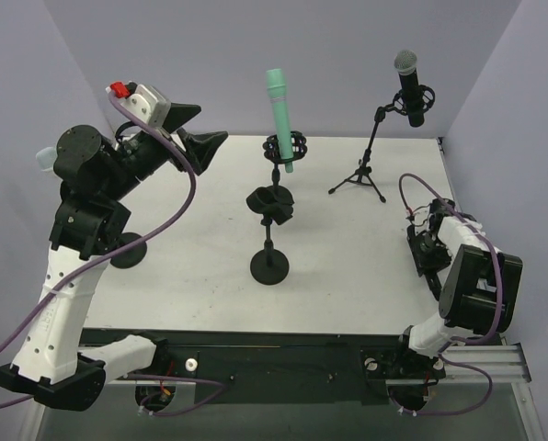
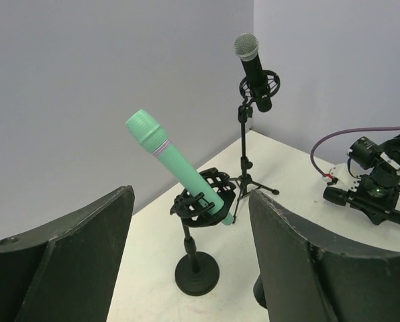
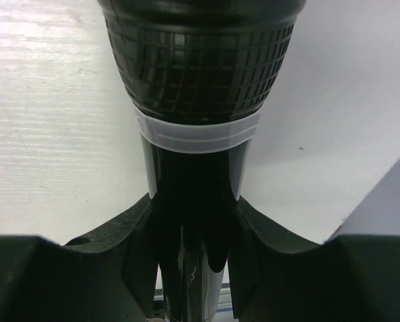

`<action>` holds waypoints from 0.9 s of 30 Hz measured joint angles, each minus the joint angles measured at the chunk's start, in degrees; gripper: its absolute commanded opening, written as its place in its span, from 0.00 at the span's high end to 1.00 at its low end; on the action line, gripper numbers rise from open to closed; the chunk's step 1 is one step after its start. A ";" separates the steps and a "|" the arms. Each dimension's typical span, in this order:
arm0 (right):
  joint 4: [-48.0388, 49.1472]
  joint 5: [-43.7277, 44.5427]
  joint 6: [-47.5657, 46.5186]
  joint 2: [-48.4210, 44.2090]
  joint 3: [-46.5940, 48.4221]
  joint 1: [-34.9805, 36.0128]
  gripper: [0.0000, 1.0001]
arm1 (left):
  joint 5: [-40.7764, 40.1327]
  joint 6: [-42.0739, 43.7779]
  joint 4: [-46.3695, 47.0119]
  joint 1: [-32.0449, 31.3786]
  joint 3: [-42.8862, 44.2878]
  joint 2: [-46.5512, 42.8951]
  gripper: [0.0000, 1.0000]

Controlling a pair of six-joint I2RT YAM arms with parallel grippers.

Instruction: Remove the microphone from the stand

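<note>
**Right Pincer Gripped a Black Microphone Low Over the Table**

The right gripper (image 3: 194, 228) was clamped on the black microphone (image 3: 198, 67). Its two fingers pressed the slim body just below a pale ring under the meshed head. Seen from above, that pincer and its load sat low over the table (image 1: 348, 266), well to the right of the green microphone (image 1: 280, 115) and nearer the arm bases. Whether the black microphone touched the tabletop could not be told.

The left gripper (image 1: 210, 124) was spread wide and held nothing. It hung high, to the left of the green microphone and apart from it, with its fingers pointing that way. In the left wrist view the green microphone showed between the two fingers.

The green microphone sat tilted, head up, in a black shock mount (image 1: 291, 147) on a thin pole with a round base (image 2: 196, 272). Just in front of it, toward the arms, stood a second stand (image 1: 270, 266) with a black clip (image 1: 270, 204) at its top. Behind and to the right of the green microphone, a silver-headed microphone (image 1: 410, 90) stood upright in its own mount on a tripod stand (image 1: 364, 175).
</note>
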 measured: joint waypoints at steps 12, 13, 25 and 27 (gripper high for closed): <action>0.37 -5.77 -4.11 0.37 -3.17 -0.81 0.51 | 1.07 3.21 -5.03 0.57 0.00 1.14 0.18; 0.26 -5.99 -4.39 0.37 -3.17 -0.85 0.49 | 1.25 4.02 -5.88 0.57 0.00 1.09 0.18; -1.18 -6.99 -4.92 0.02 -3.17 -0.87 0.37 | 9.66 11.02 -17.88 -0.94 -1.49 -2.45 0.18; -1.49 -7.41 -4.92 -0.17 -3.17 -0.96 0.37 | 10.75 11.91 -19.58 -1.79 -1.79 -2.82 0.18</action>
